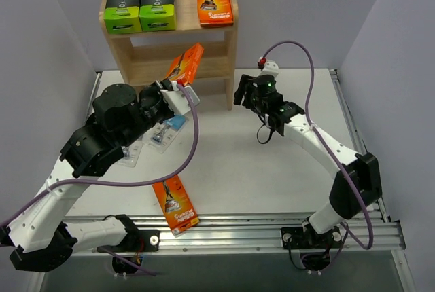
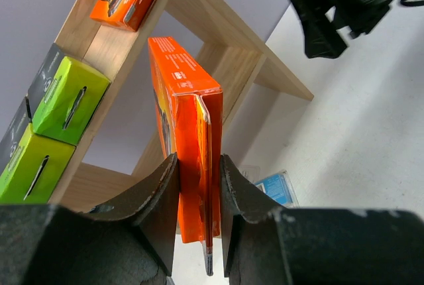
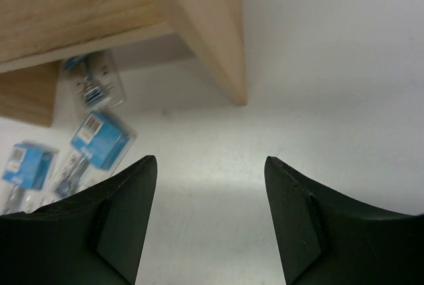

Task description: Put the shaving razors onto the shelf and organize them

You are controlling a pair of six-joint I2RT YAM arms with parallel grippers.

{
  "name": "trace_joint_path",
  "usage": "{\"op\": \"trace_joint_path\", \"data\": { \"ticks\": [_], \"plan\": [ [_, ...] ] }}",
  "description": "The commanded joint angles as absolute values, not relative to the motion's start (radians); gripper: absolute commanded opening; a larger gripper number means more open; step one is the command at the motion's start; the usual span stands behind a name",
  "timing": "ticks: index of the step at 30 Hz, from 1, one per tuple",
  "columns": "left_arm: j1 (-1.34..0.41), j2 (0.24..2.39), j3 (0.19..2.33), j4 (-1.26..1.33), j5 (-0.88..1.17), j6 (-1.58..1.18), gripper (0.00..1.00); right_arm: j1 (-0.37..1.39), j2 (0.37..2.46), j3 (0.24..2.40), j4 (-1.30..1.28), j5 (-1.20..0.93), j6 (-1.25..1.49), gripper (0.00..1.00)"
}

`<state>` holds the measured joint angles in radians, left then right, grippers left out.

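The wooden shelf (image 1: 146,53) stands at the back. Its top tier holds two black-and-green razor boxes (image 1: 124,7) (image 1: 158,5) and an orange box (image 1: 214,5). My left gripper (image 1: 178,87) is shut on a second orange razor box (image 1: 186,64), held on edge and tilted in front of the middle tier. In the left wrist view the fingers (image 2: 165,192) clamp that box (image 2: 189,132) on both flat sides. A third orange box (image 1: 175,205) lies near the front edge. My right gripper (image 1: 245,92) hangs open and holds nothing beside the shelf's right foot (image 3: 205,26).
Clear blister packs with blue cards (image 1: 168,131) (image 1: 132,153) lie on the table left of centre, under my left arm. The right wrist view shows them (image 3: 99,139) (image 3: 26,166) (image 3: 93,83) near the shelf base. Grey walls close in both sides.
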<state>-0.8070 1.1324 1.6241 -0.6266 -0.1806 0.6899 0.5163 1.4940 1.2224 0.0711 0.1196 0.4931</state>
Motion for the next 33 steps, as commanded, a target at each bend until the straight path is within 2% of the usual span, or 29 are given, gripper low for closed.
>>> {"op": "trace_joint_path", "data": {
  "ticks": [1, 11, 15, 33],
  "plan": [
    [-0.799, 1.078, 1.68, -0.571, -0.117, 0.695, 0.02, 0.508, 1.586, 1.354, 0.093, 0.284, 0.342, 0.61],
    [-0.798, 0.977, 1.663, -0.62, -0.02, 0.678, 0.02, 0.486, 1.761, 1.519, 0.21, 0.247, 0.267, 0.6],
    [-0.796, 0.95, 1.634, -0.638, 0.0, 0.661, 0.02, 0.477, 1.802, 1.587, 0.227, 0.198, 0.259, 0.54],
    [-0.796, 0.87, 1.456, -0.611, 0.061, 0.569, 0.02, 0.471, 1.916, 1.695, 0.33, 0.15, 0.221, 0.49]
  ]
}}
